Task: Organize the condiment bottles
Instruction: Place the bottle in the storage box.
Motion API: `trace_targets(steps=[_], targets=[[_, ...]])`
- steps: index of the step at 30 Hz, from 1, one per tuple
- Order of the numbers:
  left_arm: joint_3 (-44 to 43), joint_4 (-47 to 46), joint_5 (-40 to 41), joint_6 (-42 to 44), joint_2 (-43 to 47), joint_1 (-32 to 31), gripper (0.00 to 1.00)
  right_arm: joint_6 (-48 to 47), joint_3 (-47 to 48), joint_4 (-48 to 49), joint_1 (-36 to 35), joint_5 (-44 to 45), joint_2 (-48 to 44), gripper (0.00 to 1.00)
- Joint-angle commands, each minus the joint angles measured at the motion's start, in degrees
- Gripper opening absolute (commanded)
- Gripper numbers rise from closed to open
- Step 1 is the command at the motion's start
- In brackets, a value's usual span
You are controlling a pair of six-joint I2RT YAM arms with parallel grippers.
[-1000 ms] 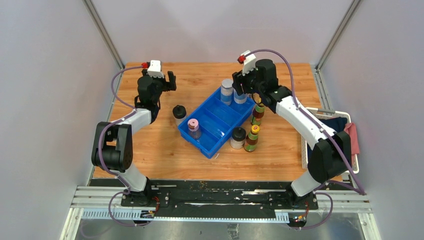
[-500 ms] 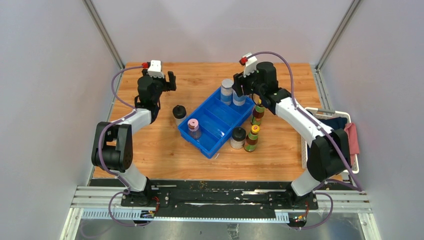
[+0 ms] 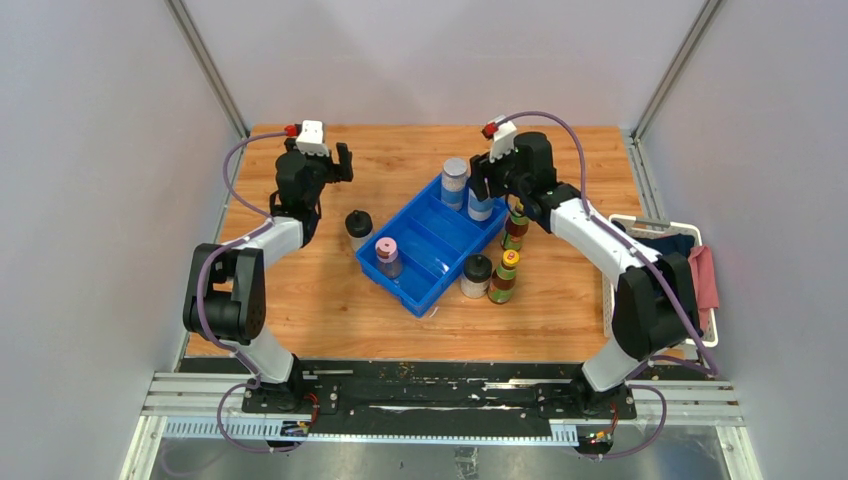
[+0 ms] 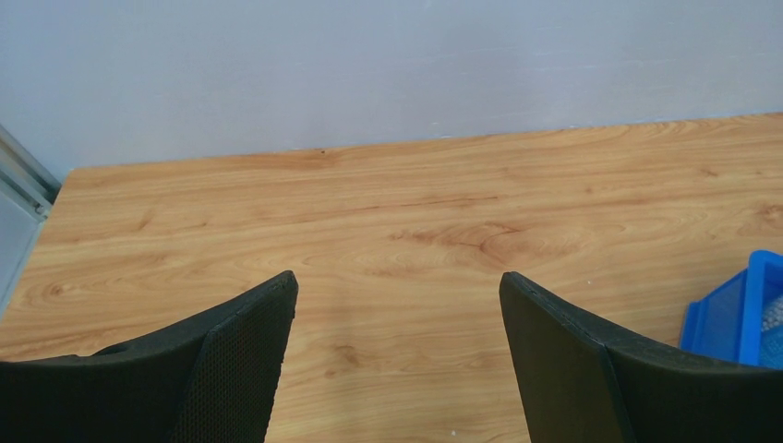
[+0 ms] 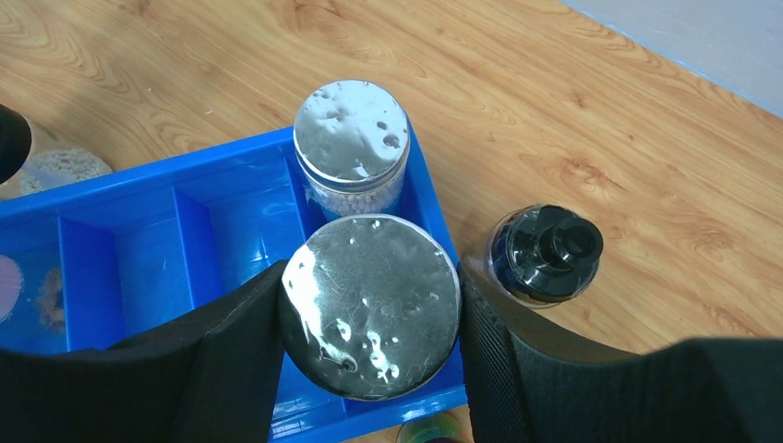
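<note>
Jar (image 5: 369, 318) with silver lid sits pinched in the right end effector (image 5: 371, 277), above the end compartment of the blue tray (image 5: 92, 203), toward the far edge of the tabletop (image 5: 600, 111); left end effector (image 4: 397, 286) gapes empty.

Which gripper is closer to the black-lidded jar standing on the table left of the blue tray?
Left. The left gripper hangs open just behind the black-lidded jar, toward the far edge. The right gripper is across the blue tray, clamped on a grey-lidded jar.
</note>
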State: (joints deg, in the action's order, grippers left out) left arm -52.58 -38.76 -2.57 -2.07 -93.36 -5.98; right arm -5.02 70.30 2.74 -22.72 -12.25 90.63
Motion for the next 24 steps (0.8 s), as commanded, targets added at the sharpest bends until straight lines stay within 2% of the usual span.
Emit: trace_targets(steps=[1, 24], targets=[[0.63, -1.23, 0.33, 0.50, 0.19, -0.81, 0.87, 1.22, -1.22, 5.57, 1.35, -1.51, -0.03, 0.00], [0.81, -1.23, 0.58, 1.35, 0.09, -1.14, 0.86, 1.54, -5.26, 11.92, 2.33, -4.17, 3.18, 0.00]])
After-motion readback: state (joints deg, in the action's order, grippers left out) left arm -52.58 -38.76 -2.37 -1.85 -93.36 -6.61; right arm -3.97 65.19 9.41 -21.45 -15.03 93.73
